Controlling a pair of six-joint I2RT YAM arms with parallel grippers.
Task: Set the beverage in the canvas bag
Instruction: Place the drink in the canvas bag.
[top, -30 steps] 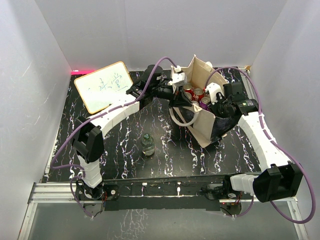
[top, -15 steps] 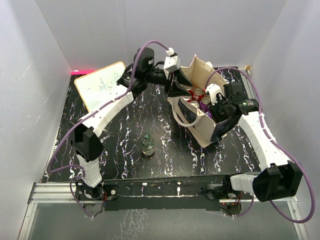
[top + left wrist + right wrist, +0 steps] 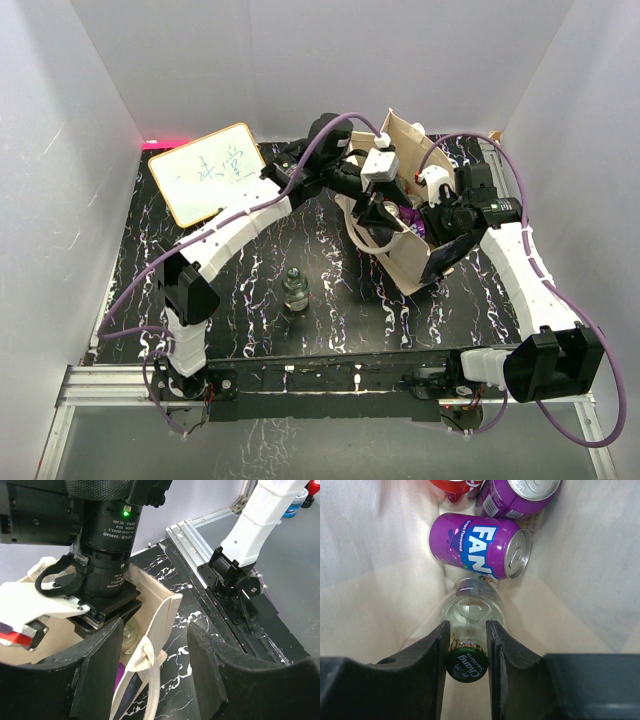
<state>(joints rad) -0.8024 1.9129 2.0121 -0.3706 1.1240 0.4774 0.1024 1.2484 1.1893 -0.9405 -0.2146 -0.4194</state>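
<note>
The beige canvas bag (image 3: pixel 405 250) stands at the table's back right. In the right wrist view I look down into the canvas bag (image 3: pixel 380 570). My right gripper (image 3: pixel 466 645) is shut on the neck of a clear glass bottle (image 3: pixel 470 605) with a green cap (image 3: pixel 466 664), the beverage, inside the bag. Purple cans (image 3: pixel 477 545) and a red one lie below it. My left gripper (image 3: pixel 155 645) hangs open over the bag's near rim (image 3: pixel 162 605), with a loop handle (image 3: pixel 147 665) between its fingers, untouched. In the top view the left gripper (image 3: pixel 375 205) is beside the right gripper (image 3: pixel 432 215).
A second glass bottle (image 3: pixel 294 289) stands on the black marbled table (image 3: pixel 250 260), left of the bag. A whiteboard (image 3: pixel 208 172) lies at the back left. White walls close in three sides. The right arm's wrist motor (image 3: pixel 105 540) sits close above the left gripper.
My left gripper has opened, let go of the bag's left rim, lifted, and swung right over the bag's mouth. The bag's mouth has narrowed. The right gripper stays shut on the bottle.
</note>
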